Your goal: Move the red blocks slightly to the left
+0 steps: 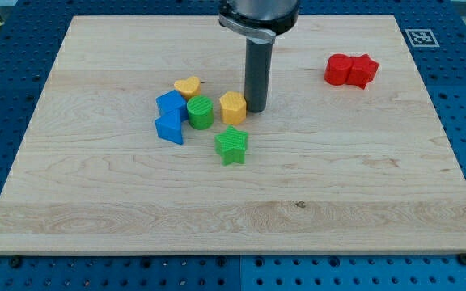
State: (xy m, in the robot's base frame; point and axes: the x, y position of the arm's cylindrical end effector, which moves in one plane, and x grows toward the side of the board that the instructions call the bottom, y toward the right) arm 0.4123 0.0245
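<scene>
Currently, my tip [256, 109] is set on the wooden desk [233, 218], just to the view's right of the yellow block [232, 107], touching it or nearly so; the gap cannot be made out. No pincer is carried by the arm, only a straight dark rod, so nothing is held.

The two red blocks [351, 70] are found near the view's upper right, pressed side by side and well apart from my tip. Their shapes are a cylinder and a star.

A cluster is gathered to the view's left of my tip. A yellow heart [187, 86] lies at its top, with a green cylinder [200, 112] below it, just beside the yellow block. Two blue blocks [171, 116] are placed at the cluster's left edge, touching each other. A green star [232, 145] is seen slightly below the rest.
</scene>
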